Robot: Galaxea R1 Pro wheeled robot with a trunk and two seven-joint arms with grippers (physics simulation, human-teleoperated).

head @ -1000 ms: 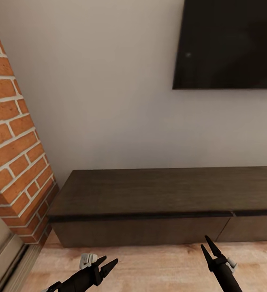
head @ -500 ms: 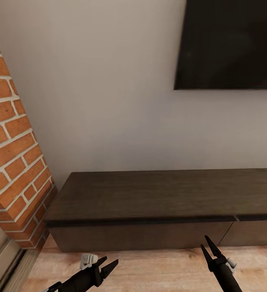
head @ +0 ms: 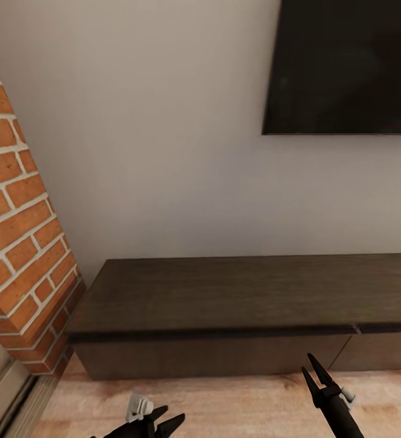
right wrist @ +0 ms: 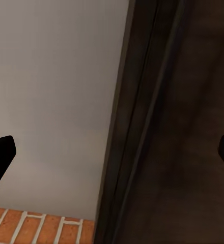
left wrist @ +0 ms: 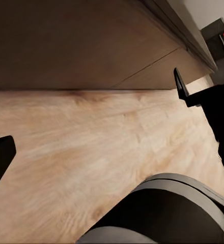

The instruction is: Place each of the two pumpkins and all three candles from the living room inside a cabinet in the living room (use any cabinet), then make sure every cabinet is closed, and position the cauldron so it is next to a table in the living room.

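Directly ahead in the head view stands a pale wall (head: 163,152), with a black TV (head: 346,67) mounted at upper right and a red brick chimney (head: 17,243) at left; against the wall's foot runs the cabinet (head: 224,316), long, low and dark brown, its flat top bare and its drawer fronts flush, so it appears closed; a thin seam (head: 341,353) divides two fronts toward the right; light wood floor (head: 237,404) lies before it; no pumpkins or candles sit on it. The right gripper (head: 315,370) hovers just in front of the cabinet near that seam, jaws spread apart and holding nothing; the left gripper (head: 167,418) hangs low over the floor at the picture's bottom edge, its jaws likewise apart and empty. Judging from this, the step in hand is opening a drawer; it likely goes best by bringing the right fingers to the front's top edge beside the seam, hooking it squarely, then pulling straight back along the floor, keeping the left arm clear.
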